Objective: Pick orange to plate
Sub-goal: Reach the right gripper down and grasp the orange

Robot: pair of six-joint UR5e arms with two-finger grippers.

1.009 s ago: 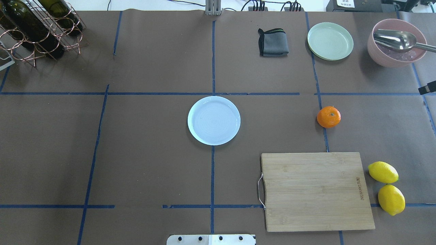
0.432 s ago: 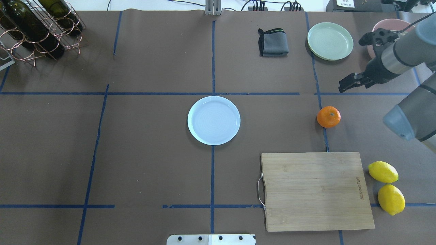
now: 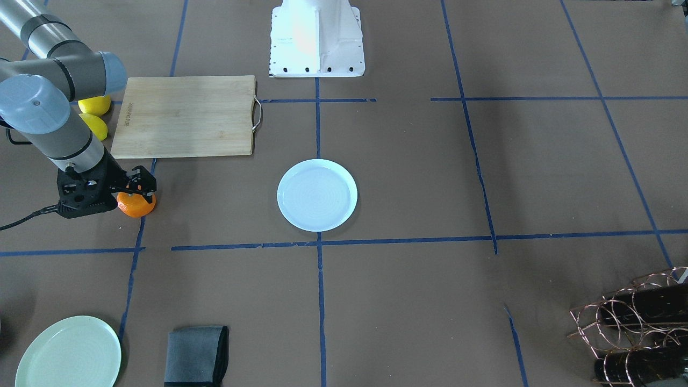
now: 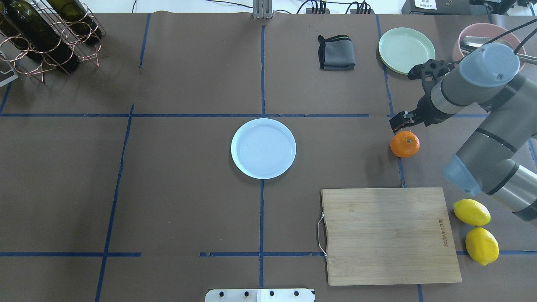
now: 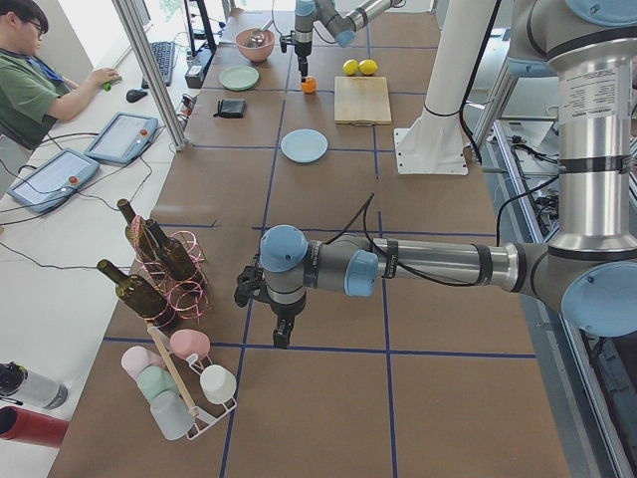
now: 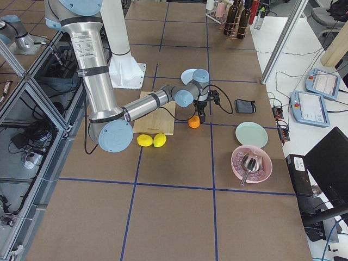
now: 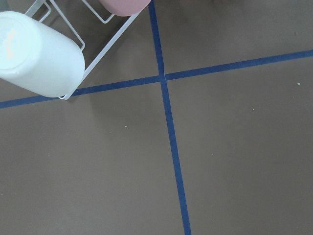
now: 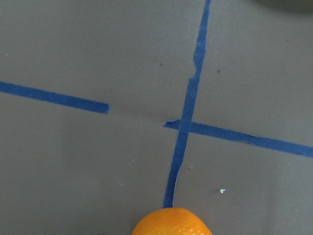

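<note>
**Right gripper** (image 4: 399, 122): hangs just over the far side of the orange (image 4: 405, 144). Its fingers (image 3: 144, 183) show as one dark cluster at the fruit's top. They are wide open; whether they touch the peel cannot be told. The wrist view shows no fingers, only the orange's top at its bottom edge.

**Left gripper** (image 5: 282, 337): far down the table near the bottle rack (image 4: 50, 37), pointing down. Finger spread cannot be told.

**Orange**: on the table, sitting on a blue tape line.

**Plate** (image 4: 263, 148): mid-table, well apart from the orange, with brown paper between them.

**Edges**: the cutting board (image 4: 390, 235) is near the orange on the robot's side. The lemons (image 4: 472, 212) lie beside the board. The green plate (image 4: 407, 50) and grey cloth (image 4: 335, 52) lie beyond the orange.
</note>
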